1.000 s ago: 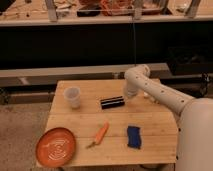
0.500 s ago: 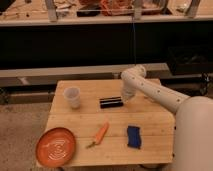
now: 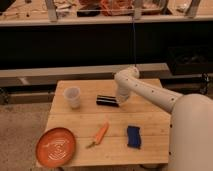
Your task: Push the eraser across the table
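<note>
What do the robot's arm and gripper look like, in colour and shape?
The arm is white and smooth, made of rounded tubular segments with a bulging elbow joint; small dark dots run along it. The gripper, at the right end of the eraser, looks pale too.

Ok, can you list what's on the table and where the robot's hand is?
table: light wooden square tabletop
eraser: small black striped block, mid-back
cup: pale plastic cup, beside the eraser
gripper: shut, low at the eraser's end away from the cup
plate: round orange plate, front corner
carrot: orange carrot, front middle
sponge: blue rectangular block, beside the carrot
</note>
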Robot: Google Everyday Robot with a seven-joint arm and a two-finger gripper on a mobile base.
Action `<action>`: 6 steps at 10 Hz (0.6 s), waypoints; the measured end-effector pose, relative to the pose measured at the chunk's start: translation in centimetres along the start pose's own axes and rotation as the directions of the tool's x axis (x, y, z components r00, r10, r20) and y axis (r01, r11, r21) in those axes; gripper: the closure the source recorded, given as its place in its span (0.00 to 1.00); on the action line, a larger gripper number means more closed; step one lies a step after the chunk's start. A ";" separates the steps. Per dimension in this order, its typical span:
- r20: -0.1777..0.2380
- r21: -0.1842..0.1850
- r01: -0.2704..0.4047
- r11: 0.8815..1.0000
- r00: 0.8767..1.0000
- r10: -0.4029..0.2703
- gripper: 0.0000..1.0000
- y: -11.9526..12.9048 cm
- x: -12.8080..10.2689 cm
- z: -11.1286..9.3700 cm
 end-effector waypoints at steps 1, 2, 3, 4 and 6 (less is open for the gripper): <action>-0.001 -0.006 0.020 1.000 1.000 -0.020 0.98 0.0 -0.8 0.1; 0.000 -0.011 0.040 0.999 0.999 -0.040 0.98 -0.2 -2.2 0.2; 0.001 -0.014 0.050 0.999 0.999 -0.050 0.98 -0.6 -3.1 0.2; 0.001 -0.023 0.068 0.997 0.998 -0.068 0.98 -0.6 -3.8 0.3; 0.001 -0.032 0.096 0.995 0.995 -0.096 0.98 -0.2 -4.3 0.4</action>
